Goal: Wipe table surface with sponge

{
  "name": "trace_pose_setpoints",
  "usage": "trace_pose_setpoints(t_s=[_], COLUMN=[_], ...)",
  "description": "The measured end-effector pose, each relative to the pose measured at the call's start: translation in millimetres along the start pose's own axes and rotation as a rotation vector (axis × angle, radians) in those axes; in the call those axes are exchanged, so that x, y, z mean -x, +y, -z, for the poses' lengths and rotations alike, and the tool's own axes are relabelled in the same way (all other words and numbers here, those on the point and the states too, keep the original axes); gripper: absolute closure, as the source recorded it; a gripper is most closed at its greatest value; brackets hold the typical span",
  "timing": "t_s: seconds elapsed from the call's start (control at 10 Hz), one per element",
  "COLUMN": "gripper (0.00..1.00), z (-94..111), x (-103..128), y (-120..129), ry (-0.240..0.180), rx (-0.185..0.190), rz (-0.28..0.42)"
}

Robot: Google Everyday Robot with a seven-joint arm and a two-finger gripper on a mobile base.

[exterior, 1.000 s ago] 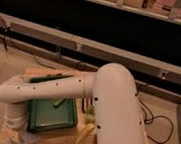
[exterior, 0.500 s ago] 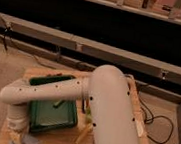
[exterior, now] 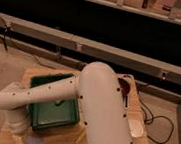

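The table surface (exterior: 35, 74) is a small light-brown wooden top, largely covered by my white arm and a green tray. At its near left corner is the sponge (exterior: 33, 142), a flat grey-blue pad held in my gripper. My gripper (exterior: 24, 135) hangs from the bent forearm slanting down onto that pad, at the bottom edge of the camera view. The wrist hides how the gripper holds the sponge.
A green tray (exterior: 53, 112) sits in the middle of the table, just right of the wrist. A long yellow stick (exterior: 80, 136) lies by the tray's near right corner. A pale object (exterior: 135, 127) and dark items rest on the right side. Grey floor, cables and a dark wall surround the table.
The upper arm has swung and now covers less of the table's right half. The wrist and the grey-blue pad under it have crept slightly rightwards along the near left corner.
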Motion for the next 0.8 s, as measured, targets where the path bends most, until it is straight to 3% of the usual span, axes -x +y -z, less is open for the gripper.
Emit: trace_pose_setpoints(t_s=[0.3,0.6,0.8], gripper=[0.98,0.98,0.98], z=[-1,-2,-3], x=[16,31,38], y=[13,28,40], ry=[-0.054,-0.101,-0.116], rx=[0.089,0.148,0.169], rz=[-0.083,-0.176,-0.222])
